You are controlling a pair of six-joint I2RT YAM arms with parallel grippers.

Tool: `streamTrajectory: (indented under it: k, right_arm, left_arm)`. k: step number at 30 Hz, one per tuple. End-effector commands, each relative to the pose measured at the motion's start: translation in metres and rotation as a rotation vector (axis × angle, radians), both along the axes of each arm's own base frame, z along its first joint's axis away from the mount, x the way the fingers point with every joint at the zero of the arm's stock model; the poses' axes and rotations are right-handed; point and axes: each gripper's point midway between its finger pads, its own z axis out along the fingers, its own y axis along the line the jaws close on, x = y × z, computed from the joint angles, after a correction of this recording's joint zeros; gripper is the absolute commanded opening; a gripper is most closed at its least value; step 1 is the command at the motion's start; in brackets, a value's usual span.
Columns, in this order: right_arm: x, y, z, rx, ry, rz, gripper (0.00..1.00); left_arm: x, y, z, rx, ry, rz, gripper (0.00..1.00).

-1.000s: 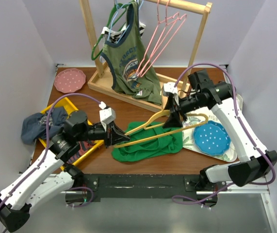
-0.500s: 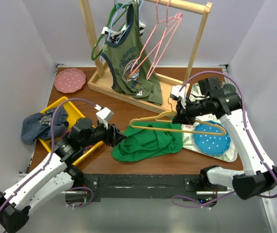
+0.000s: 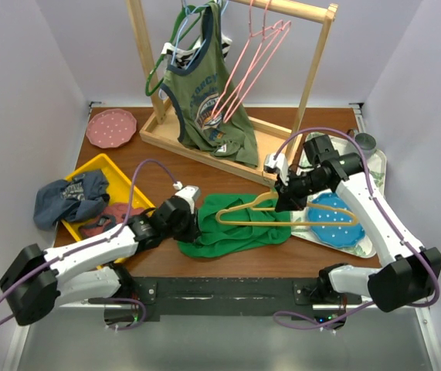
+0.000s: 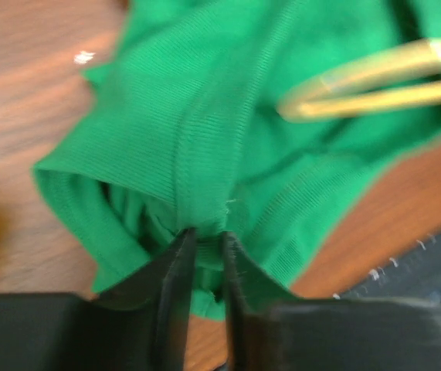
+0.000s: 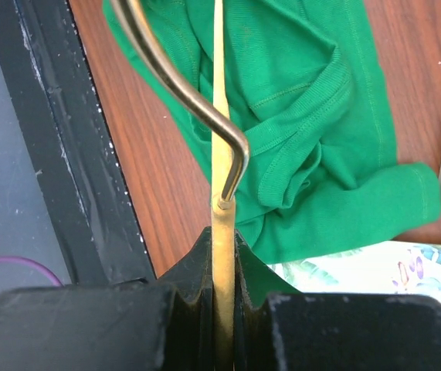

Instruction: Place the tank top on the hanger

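Upper centre of the brown table: wooden rack carrying an olive printed top. Left: pink dotted plate, yellow tray (blue-grey cloth draped over its edge). Right: blue dotted plate on a patterned tray.

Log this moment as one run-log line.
left claw: shut on tank top fold | right claw: shut on hanger | hanger: over tank top, top not yet on it

Blurred hanger at right edge
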Motion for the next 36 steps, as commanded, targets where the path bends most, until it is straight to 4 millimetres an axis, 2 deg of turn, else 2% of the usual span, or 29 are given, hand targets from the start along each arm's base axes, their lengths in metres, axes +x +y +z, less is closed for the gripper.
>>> streamTrajectory:
  k: [1, 2, 5, 11, 15, 18, 20, 22, 23, 25, 29, 31, 32, 36]
  right_arm:
    - [0.002, 0.009, 0.0, 0.05, -0.018, 0.048, 0.0]
    - [0.002, 0.01, -0.001, 0.055, -0.015, 0.052, 0.0]
    - [0.003, 0.017, -0.002, 0.084, 0.0, 0.074, 0.0]
    - [0.011, 0.031, 0.0, 0.125, -0.002, 0.12, 0.0]
    - [0.012, 0.048, 0.012, 0.212, 0.01, 0.171, 0.0]
    - [0.012, 0.06, 0.02, 0.284, 0.033, 0.212, 0.0]
    - [0.002, 0.065, 0.027, 0.333, 0.083, 0.248, 0.0]
    - [0.003, 0.067, 0.033, 0.355, 0.066, 0.316, 0.0]
    - [-0.011, 0.063, 0.034, 0.352, 0.145, 0.331, 0.0]
    - [-0.011, 0.063, 0.032, 0.366, 0.129, 0.412, 0.0]
    - [-0.021, 0.072, 0.019, 0.386, 0.211, 0.444, 0.0]
    - [-0.025, 0.084, 0.016, 0.399, 0.235, 0.486, 0.0]
    - [-0.026, 0.088, 0.016, 0.408, 0.244, 0.495, 0.0]
    - [-0.021, 0.102, 0.023, 0.428, 0.216, 0.533, 0.0]
  left_arm:
    - [0.028, 0.001, 0.013, 0.065, -0.07, 0.121, 0.09]
    - [0.029, 0.0, 0.015, 0.065, -0.074, 0.119, 0.0]
    - [0.027, -0.008, 0.028, 0.025, -0.087, 0.093, 0.0]
    - [0.014, -0.03, 0.078, -0.163, -0.123, -0.012, 0.0]
    - [0.003, -0.043, 0.112, -0.299, -0.149, -0.072, 0.0]
    - [0.002, -0.046, 0.131, -0.341, -0.17, -0.087, 0.0]
    - [0.006, -0.043, 0.138, -0.321, -0.19, -0.073, 0.0]
    - [0.012, -0.035, 0.137, -0.264, -0.206, -0.054, 0.0]
    - [0.014, -0.029, 0.138, -0.227, -0.211, -0.033, 0.0]
    - [0.015, -0.026, 0.141, -0.207, -0.229, -0.045, 0.0]
    - [0.008, -0.04, 0.164, -0.275, -0.254, -0.134, 0.0]
    - [0.006, -0.046, 0.17, -0.295, -0.258, -0.168, 0.0]
    - [0.005, -0.05, 0.178, -0.318, -0.268, -0.186, 0.0]
    - [0.005, -0.053, 0.186, -0.325, -0.299, -0.218, 0.0]
